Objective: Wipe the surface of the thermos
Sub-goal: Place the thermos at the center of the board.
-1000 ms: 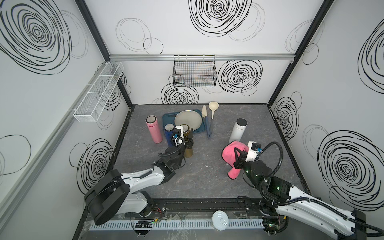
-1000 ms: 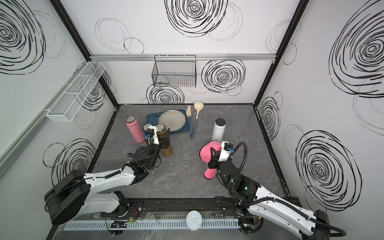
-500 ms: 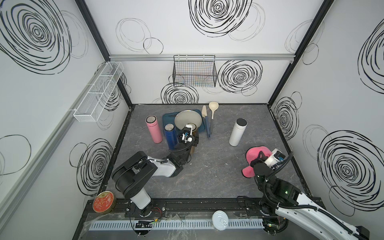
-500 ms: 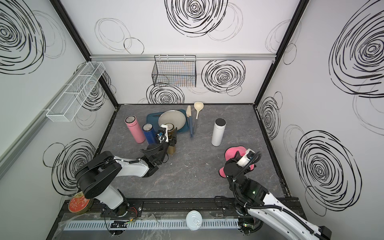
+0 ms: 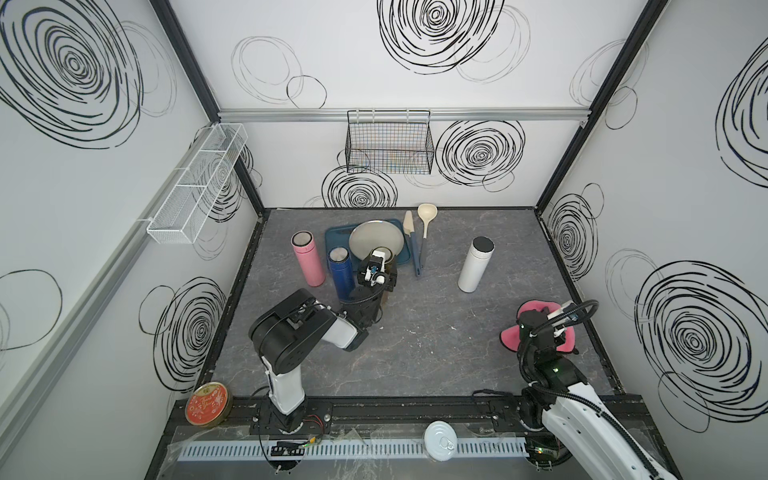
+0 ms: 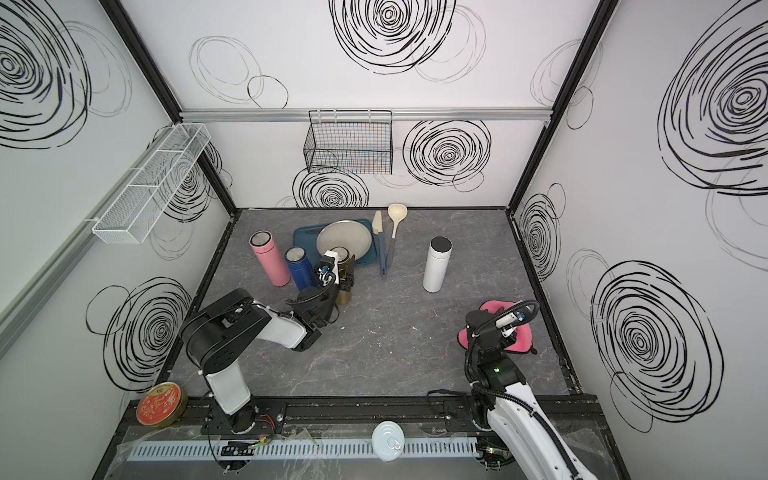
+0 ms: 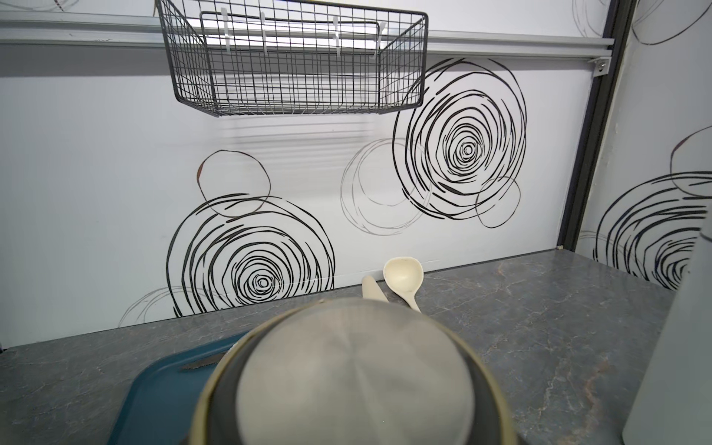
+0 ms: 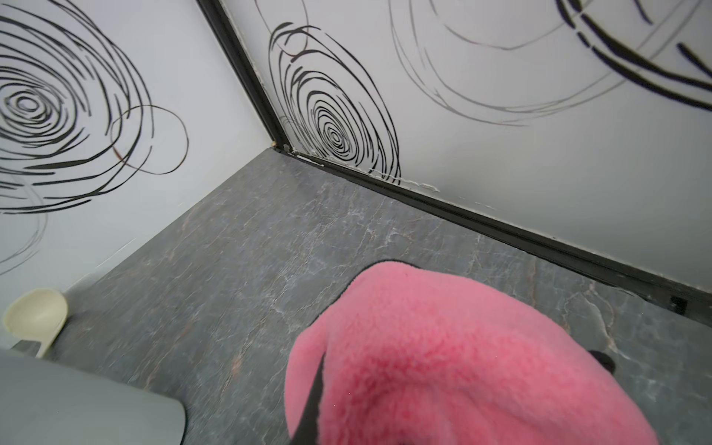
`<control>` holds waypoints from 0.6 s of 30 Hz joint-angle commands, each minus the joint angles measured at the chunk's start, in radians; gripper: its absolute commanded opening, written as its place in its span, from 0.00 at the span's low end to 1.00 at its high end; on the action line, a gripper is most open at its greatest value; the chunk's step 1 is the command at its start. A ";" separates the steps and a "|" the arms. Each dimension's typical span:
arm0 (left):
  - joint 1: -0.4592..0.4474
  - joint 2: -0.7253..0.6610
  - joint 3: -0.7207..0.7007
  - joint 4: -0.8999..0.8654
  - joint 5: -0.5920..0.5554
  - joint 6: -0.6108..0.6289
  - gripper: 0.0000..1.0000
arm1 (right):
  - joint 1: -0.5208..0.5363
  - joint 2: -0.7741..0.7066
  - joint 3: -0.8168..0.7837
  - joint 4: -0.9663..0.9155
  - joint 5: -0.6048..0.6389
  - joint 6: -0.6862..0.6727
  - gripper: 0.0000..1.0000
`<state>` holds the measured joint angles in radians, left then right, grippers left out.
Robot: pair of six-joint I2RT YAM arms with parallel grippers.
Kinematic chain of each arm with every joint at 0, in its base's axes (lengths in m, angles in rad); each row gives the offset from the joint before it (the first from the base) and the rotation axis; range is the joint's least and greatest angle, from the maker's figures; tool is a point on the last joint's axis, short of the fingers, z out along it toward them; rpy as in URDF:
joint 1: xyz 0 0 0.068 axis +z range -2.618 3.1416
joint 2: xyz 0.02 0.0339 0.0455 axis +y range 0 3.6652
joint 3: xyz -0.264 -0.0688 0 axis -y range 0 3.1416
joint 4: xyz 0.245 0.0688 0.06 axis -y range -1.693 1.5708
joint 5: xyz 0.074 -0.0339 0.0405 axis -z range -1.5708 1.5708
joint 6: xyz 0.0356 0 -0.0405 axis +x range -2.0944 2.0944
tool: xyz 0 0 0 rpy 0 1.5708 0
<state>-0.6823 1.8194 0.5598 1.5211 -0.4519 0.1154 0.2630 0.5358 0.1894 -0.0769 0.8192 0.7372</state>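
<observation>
We see left fingers [image 6: 351, 270] clenched on olive thermos [image 7: 354, 377], upright beside blue thermos [image 6: 300, 272] at tray [image 6: 303, 241] edge, steadying it for wiping, we judge. Right fingers [image 8: 314, 393] grasp pink cloth [image 8: 462, 366] bunched as wiping pad, well apart near right wall [image 5: 665, 208]; no contact with thermos yet.

On the desk [image 5: 436, 353], a tray [image 5: 334, 240] carries a plate [image 5: 376, 241], spatula [image 5: 409, 226] and ladle [image 5: 427, 214] lying just right of it; left thermos [image 5: 308, 262] beside its left edge, middle thermos [image 5: 340, 274] and third thermos [image 6: 340, 252] before it, fourth thermos [image 5: 473, 266] farther right.
</observation>
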 commanded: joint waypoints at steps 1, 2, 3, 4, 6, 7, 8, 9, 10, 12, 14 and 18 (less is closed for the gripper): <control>0.008 0.015 0.029 0.218 -0.007 -0.002 0.06 | -0.103 0.031 0.002 0.092 -0.254 -0.023 0.00; 0.008 0.015 0.028 0.220 -0.012 -0.004 0.10 | -0.117 0.030 0.008 0.081 -0.280 -0.027 0.00; 0.008 0.010 0.025 0.217 -0.011 -0.003 0.14 | -0.121 0.027 0.008 0.082 -0.299 -0.034 0.00; 0.007 0.004 0.023 0.215 -0.008 -0.003 0.15 | -0.120 0.026 0.005 0.091 -0.310 -0.042 0.00; 0.007 -0.007 0.019 0.209 -0.008 -0.003 0.16 | -0.121 0.023 -0.006 0.117 -0.331 -0.057 0.00; 0.007 -0.011 0.016 0.210 -0.012 -0.005 0.16 | -0.120 0.024 -0.004 0.115 -0.333 -0.058 0.00; 0.007 -0.016 0.013 0.213 -0.016 -0.005 0.17 | -0.120 0.024 -0.004 0.114 -0.336 -0.060 0.00; 0.008 -0.021 0.009 0.215 -0.018 -0.006 0.19 | -0.120 0.025 -0.003 0.115 -0.338 -0.062 0.00; 0.006 -0.026 0.005 0.217 -0.016 -0.007 0.25 | -0.121 0.025 -0.002 0.113 -0.341 -0.062 0.00; 0.004 -0.045 -0.004 0.216 -0.004 -0.008 0.48 | -0.121 0.020 0.006 0.092 -0.337 -0.053 0.00; -0.001 -0.066 -0.013 0.206 0.018 0.000 0.66 | -0.121 0.019 0.002 0.085 -0.321 -0.043 0.00; -0.040 -0.128 -0.028 0.173 0.006 0.054 0.92 | -0.121 0.038 0.021 0.041 -0.268 0.004 0.00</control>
<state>-0.6964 1.7599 0.5369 1.5303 -0.4461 0.1295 0.1471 0.5663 0.1894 -0.0071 0.5072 0.7006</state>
